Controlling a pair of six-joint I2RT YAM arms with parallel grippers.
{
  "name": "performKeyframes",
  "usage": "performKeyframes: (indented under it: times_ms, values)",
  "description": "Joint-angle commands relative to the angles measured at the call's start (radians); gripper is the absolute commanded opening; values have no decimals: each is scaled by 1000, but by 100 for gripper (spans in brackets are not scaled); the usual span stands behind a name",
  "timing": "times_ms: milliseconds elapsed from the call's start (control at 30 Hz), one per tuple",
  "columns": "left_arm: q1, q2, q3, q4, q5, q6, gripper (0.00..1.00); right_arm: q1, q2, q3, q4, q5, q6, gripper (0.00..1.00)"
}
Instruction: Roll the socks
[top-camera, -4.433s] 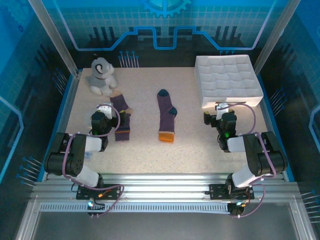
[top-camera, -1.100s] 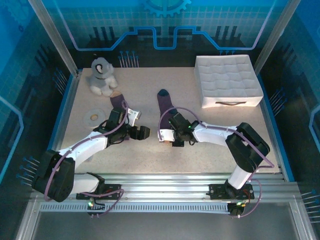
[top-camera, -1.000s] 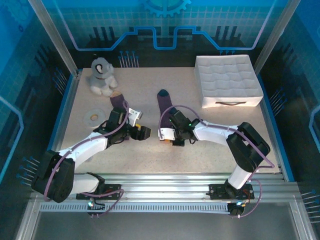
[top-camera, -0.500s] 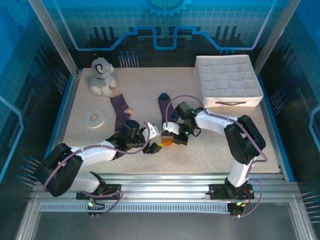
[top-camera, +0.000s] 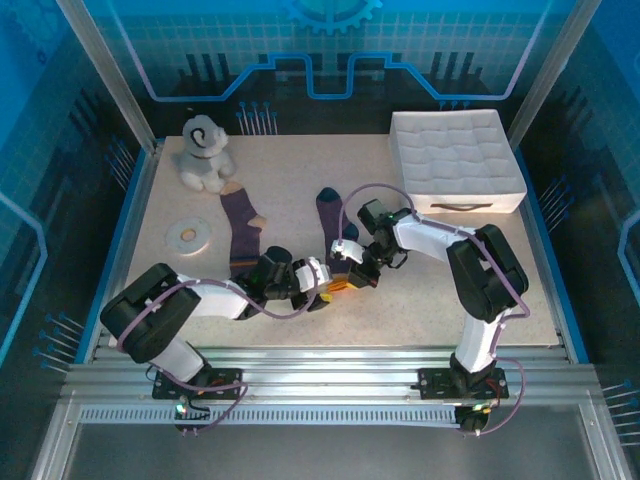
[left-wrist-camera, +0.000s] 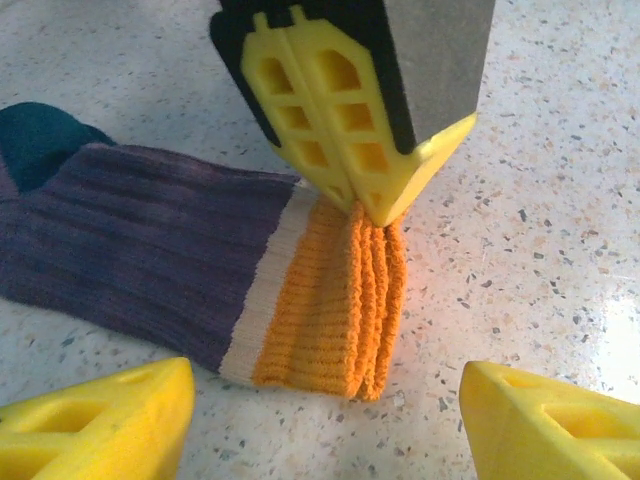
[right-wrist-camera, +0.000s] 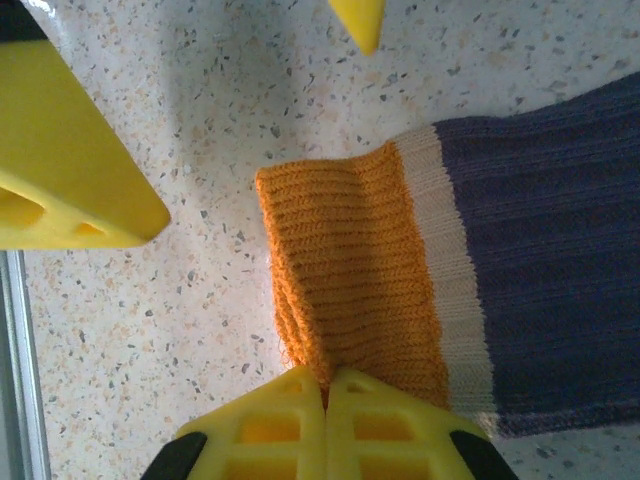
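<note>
On the speckled worktop (top-camera: 300, 160): two socks (top-camera: 240, 213) (top-camera: 329, 212), one plush dog (top-camera: 205, 152), one white ring (top-camera: 187, 235) and one white box (top-camera: 455, 160), with two robot arms (top-camera: 200, 297) (top-camera: 440, 238) reaching in.

The first sock (top-camera: 328, 212) is dark purple ribbed knit with a navy toe and heel, a white band and an orange cuff (left-wrist-camera: 330, 300). It lies flat in the middle of the tabletop (top-camera: 420, 290), toe far, cuff near and gathered into folds. The second sock (top-camera: 240, 222), purple with an orange heel, lies flat to its left, well apart
</note>
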Motion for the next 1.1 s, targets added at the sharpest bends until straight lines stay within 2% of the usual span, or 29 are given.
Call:
performKeyframes:
  times_ms: [0, 233, 367, 600, 833, 1000, 1067]
  values:
    - [-29, 44, 45, 37, -17, 65, 71, -21, 16, 35, -42, -47, 16, 0]
    - [-73, 120, 63, 69, -86, 108, 68, -36, 27, 43, -53, -66, 24, 0]
    - [-76, 144, 61, 86, -115, 118, 61, -42, 33, 47, -58, -79, 28, 0]
    - [-77, 94, 67, 20, -110, 87, 22, -62, 32, 51, -65, -110, 71, 0]
    - [-77, 30, 89, -131, -73, 23, 0, -89, -51, 4, -33, -168, 160, 0]
    - [-77, 26, 184, -350, -32, -45, 0, -107, -191, -96, 125, -216, 309, 34]
    - [-75, 33, 209, -400, -11, -67, 0, -107, -260, -168, 236, -202, 395, 41]
